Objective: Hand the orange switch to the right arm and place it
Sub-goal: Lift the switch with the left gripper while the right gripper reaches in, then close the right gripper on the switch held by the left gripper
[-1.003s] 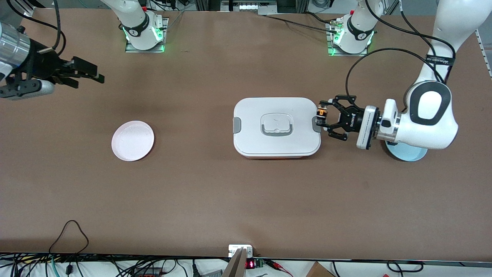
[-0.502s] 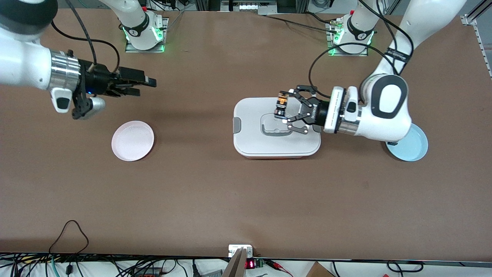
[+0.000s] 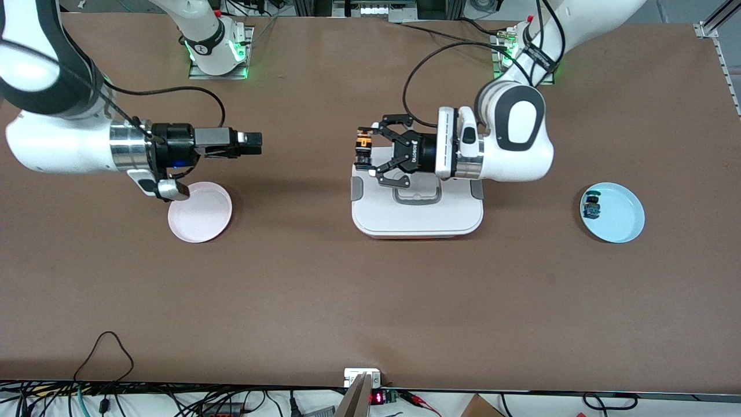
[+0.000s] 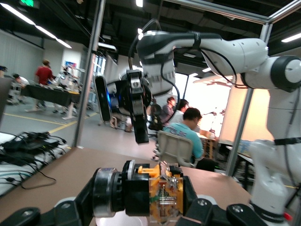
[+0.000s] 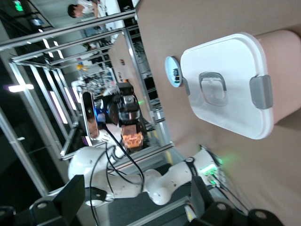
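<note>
My left gripper (image 3: pixel 363 152) is shut on the orange switch (image 3: pixel 363 143) and holds it in the air over the edge of the white lunch box (image 3: pixel 417 217) toward the right arm's end. In the left wrist view the switch (image 4: pixel 162 195) sits clamped between the black fingers, its black collar and silver ring to one side. My right gripper (image 3: pixel 253 139) is open and empty, up in the air above the table beside the pink plate (image 3: pixel 200 217), pointing at the left gripper with a wide gap between them. The right wrist view shows the held switch (image 5: pixel 130 134) far off.
A light blue plate (image 3: pixel 622 223) at the left arm's end holds a small blue switch (image 3: pixel 591 207). The lunch box is closed, with grey clips and a lid handle (image 3: pixel 414 196). Cables hang along the table edge nearest the front camera.
My left arm has carried the orange switch from beside the box across its lid toward the right arm. My right arm has swung in toward the middle. The blue plate is now uncovered.
</note>
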Available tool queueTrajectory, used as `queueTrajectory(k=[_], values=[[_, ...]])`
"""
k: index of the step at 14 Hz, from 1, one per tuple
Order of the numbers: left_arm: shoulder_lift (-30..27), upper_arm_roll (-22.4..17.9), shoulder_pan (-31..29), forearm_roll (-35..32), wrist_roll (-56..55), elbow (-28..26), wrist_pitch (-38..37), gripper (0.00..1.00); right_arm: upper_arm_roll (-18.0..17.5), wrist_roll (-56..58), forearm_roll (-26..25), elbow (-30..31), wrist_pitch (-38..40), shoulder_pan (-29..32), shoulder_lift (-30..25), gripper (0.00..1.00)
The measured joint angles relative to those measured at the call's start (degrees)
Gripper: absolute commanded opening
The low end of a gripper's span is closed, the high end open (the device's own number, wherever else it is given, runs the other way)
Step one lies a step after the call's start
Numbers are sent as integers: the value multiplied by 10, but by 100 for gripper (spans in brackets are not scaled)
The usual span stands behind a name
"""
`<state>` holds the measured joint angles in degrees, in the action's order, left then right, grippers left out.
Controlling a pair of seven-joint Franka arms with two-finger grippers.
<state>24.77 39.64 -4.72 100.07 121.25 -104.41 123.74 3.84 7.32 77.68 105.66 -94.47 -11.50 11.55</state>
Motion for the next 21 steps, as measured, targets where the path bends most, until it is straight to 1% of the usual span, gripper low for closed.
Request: queueTrajectory(k=[2, 3, 5, 6, 9, 12, 15, 17, 21], values=[[0, 3, 14, 49, 37, -2, 15, 2, 0, 14, 20, 4, 0, -4, 14, 100], [0, 3, 18, 57, 44, -3, 18, 2, -1, 29, 37, 5, 0, -9, 18, 100], [1, 3, 20, 61, 47, -3, 22, 2, -1, 60, 85, 15, 0, -20, 27, 100], [1, 3, 22, 65, 48, -3, 30, 2, -1, 71, 101, 21, 0, -28, 32, 100], [3, 3, 31, 78, 50, -3, 50, 2, -1, 79, 126, 24, -12, -55, 39, 100], [4, 3, 44, 89, 52, -3, 67, 2, -2, 79, 179, 25, -35, -92, 39, 100], [4, 4, 62, 109, 53, 2, 98, 2, -2, 80, 189, 26, -62, -120, 42, 100], [4, 4, 68, 113, 53, 4, 111, 2, -2, 96, 189, 27, -63, -124, 45, 100], [4, 4, 70, 113, 53, 4, 113, 2, 0, 115, 189, 28, -63, -123, 51, 100]])
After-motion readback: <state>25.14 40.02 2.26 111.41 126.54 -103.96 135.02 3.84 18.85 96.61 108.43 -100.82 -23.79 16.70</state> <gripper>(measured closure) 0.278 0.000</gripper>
